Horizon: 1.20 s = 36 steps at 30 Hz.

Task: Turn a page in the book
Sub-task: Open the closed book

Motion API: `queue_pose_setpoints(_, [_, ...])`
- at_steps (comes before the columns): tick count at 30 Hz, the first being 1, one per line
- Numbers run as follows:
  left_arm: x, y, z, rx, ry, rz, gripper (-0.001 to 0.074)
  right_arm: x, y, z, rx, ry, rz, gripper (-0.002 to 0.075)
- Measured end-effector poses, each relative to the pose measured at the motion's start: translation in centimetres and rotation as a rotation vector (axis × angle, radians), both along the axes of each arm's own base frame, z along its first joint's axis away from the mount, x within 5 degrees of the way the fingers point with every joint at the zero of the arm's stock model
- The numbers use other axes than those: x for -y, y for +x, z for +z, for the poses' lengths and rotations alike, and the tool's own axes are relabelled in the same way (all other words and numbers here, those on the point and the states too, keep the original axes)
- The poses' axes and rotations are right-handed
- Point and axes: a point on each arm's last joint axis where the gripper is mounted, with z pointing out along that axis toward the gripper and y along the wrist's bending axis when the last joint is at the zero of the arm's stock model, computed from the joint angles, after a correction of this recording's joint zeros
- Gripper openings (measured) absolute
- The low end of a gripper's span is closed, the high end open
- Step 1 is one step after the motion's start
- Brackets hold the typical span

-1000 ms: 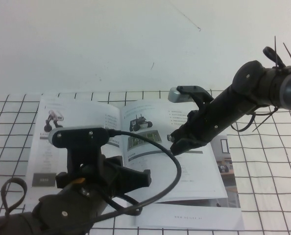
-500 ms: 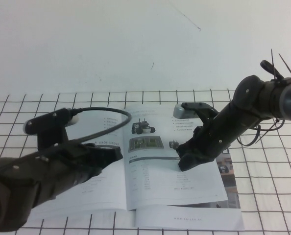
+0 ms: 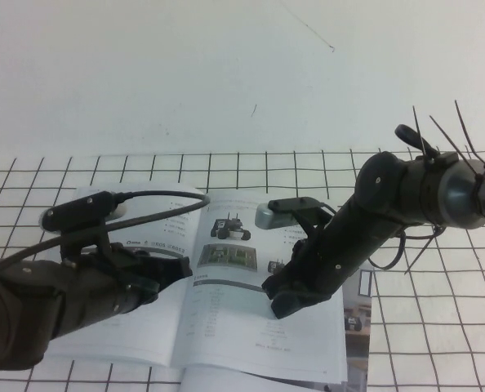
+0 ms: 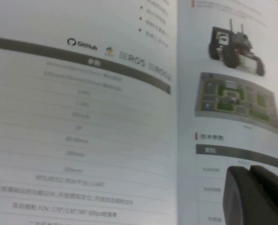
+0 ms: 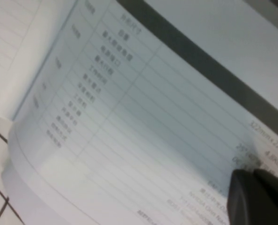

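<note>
Book (image 3: 251, 327) lies open on the table (image 3: 438, 359), a white surface with a black grid, near the front edge in the high view. Its spine runs from about 12 o'clock toward 6 o'clock, a little to the left of the middle, and the two open leaves go out toward 9 and 3 o'clock.

The page (image 3: 267, 335) is the right leaf, with the small vehicle photo, the dark bar and the fine table. Its front edge near the spine shows as a rounded curve in the right wrist view (image 5: 59, 154).

The right hand (image 3: 282, 300) is pressed down on this page, just at 3 o'clock from the spine and right below the dark bar. Its fingers look together, with no paper between them. The free edge of the page lies further out from it, at about 4 o'clock.

The left hand (image 3: 175, 269) hangs low over the left leaf, just at 9 o'clock from the spine. Both dark tips of it show in the left wrist view, and they are together.

I judge that the right hand is the nearer one to the page. The coming move probably depends on carrying the page across the spine toward 9 o'clock, where the left hand may hold it down.
</note>
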Motion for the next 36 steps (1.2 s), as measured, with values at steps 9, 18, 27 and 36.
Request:
queue_pose_setpoints(9, [-0.2, 1.8, -3.2, -0.053, 0.134, 0.055, -0.0002, 1.1, -0.7, 0.9, 0.036, -0.160, 0.028, -0.0001])
queue_pose_setpoints(18, [0.4, 3.3, -4.6, -0.081, 0.160, 0.051, -0.0002, 3.1, -0.2, 2.0, 0.136, -0.373, 0.011, -0.0001])
queue_pose_setpoints(27, [0.4, 3.5, -4.5, -0.054, 0.206, 0.018, -0.0002, 4.3, -2.1, 13.1, 0.408, -0.239, -0.028, -0.0001])
queue_pose_setpoints(36, [-1.2, 0.8, 6.7, 0.336, 0.142, -0.009, -0.0003, 9.5, -10.5, 27.8, 0.829, -0.108, -0.037, -0.0001])
